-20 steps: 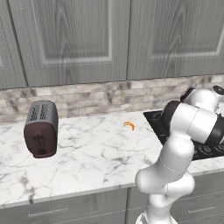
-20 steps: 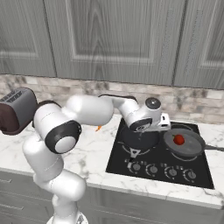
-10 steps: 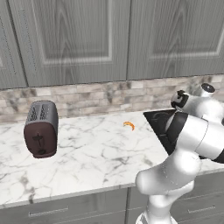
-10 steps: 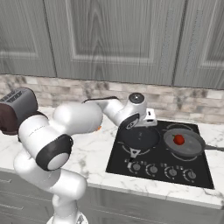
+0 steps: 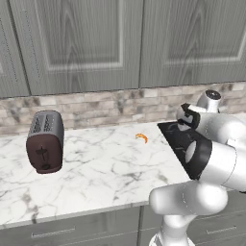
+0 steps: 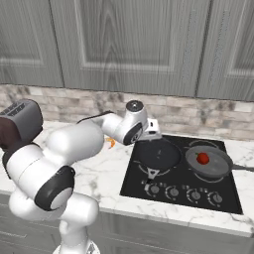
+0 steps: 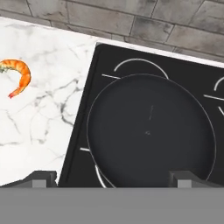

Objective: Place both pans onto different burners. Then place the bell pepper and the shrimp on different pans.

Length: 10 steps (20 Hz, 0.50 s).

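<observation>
The shrimp (image 7: 16, 75) is the thing left to move. It lies on the white marble counter (image 5: 96, 173), well to the left of the cooktop (image 6: 183, 171) and apart from its edge, curled and untouched, with the brick backsplash behind it.

On the cooktop, the black pan (image 6: 158, 154) sits over the left burners, bare inside. Right of it, the grey pan (image 6: 211, 161) sits on another burner with the pepper (image 6: 202, 158) resting in its middle and its handle pointing off to the right. So, judging by how things lie, both pans are placed and the pepper is done; the step in hand is fetching the shrimp for the black pan.

The gripper (image 7: 111, 177) hangs above the near edge of the black pan, at the left side of the cooktop. Its two tips stand as wide apart as they go and nothing is between them.

The next move, as I read it, calls for swinging the hand left off the cooktop to over the shrimp, lowering with the tips set across its thin curved body, and closing gently; it is small and flat on the counter, so a low, well-centred approach seems needed.

A toaster (image 5: 44, 141) stands on the counter far left of the cooktop, out of the way.
</observation>
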{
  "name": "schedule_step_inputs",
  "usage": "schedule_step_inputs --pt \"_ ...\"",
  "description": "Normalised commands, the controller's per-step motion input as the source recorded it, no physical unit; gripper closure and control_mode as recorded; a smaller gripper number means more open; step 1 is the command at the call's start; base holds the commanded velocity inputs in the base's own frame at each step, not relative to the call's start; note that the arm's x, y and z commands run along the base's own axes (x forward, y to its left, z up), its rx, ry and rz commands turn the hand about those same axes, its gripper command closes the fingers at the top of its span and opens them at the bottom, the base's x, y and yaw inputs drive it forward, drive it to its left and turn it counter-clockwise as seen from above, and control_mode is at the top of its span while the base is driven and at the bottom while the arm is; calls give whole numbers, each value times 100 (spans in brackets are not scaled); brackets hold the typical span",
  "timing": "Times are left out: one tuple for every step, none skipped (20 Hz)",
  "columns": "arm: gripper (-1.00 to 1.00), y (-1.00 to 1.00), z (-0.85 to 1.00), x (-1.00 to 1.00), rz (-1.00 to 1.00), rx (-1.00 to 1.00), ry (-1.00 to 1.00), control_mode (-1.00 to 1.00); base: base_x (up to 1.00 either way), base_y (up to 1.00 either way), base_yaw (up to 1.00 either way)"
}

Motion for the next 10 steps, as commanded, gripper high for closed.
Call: schedule_step_inputs --pt "-100 53 8 -4 0 0 2 -100 0 0 0" --pt "-100 52 6 -5 0 0 2 -100 0 0 0" --pt "-100 51 4 -8 0 0 1 -100 0 0 0" --pt "-100 51 3 -8 0 0 2 -100 0 0 0" --pt "-100 51 0 -10 0 0 1 -100 0 0 0" --pt "-100 51 0 -10 0 0 0 -100 0 0 0" --pt "-100 51 0 -6 0 0 0 -100 0 0 0" --pt "-100 52 0 -6 0 0 0 -100 0 0 0" --pt "-100 51 0 -5 0 0 0 -100 0 0 0" --pt "-100 49 0 -7 0 0 0 -100 0 0 0"
